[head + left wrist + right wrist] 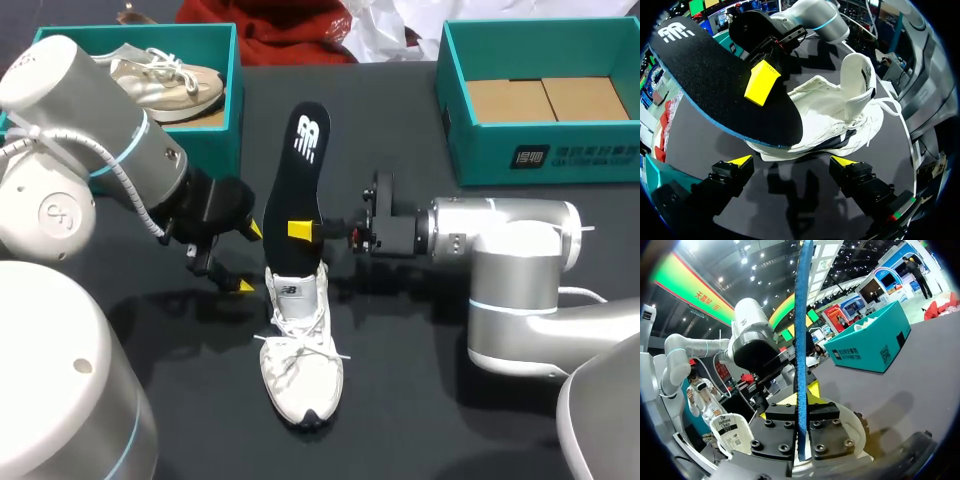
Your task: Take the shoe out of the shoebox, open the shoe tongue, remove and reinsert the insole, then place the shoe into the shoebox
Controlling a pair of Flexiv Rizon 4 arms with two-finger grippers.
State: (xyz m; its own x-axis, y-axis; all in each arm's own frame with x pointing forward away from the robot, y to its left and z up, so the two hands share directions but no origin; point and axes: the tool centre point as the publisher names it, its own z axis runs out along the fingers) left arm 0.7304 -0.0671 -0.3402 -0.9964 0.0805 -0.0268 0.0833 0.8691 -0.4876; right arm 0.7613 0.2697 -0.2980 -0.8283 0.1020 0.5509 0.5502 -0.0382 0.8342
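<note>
**While my right hand (305,231) clamps the black, blue-edged foam insole (303,160), the white lace-up sneaker (300,355) sits out on the black tabletop (420,400)**

Seen from above, I've got that insole pinched on edge between both yellow fingertips of my right hand, gripped closer to its shoe end. Its white-logo end points toward the far side of the tabletop. Its near end hangs right at the sneaker's heel opening; touching the shoe or just above it, I cannot tell. From my right wrist the blue edge runs straight up between my two fingers, squeezed from both sides.

Now the sneaker: it rests on its sole in the middle of the tabletop, toe toward me and heel toward the insole. Its laces are loose and splayed and its tongue (858,75) stands up. It's in neither box.

Over to my left hand (250,258): fingers spread wide, holding nothing, parked just beside the sneaker's heel. From that wrist the two yellow tips sit far apart, with the shoe lying side-on ahead of them and the insole slanting across above it.

In the far left corner there's a teal cardboard shoebox (238,90) with a beige lace-up sneaker (165,82) lying inside. At the far right is a second teal box (540,155) with brown cardboard panels (545,100) on its floor. Both boxes sit well apart from the white sneaker.
</note>
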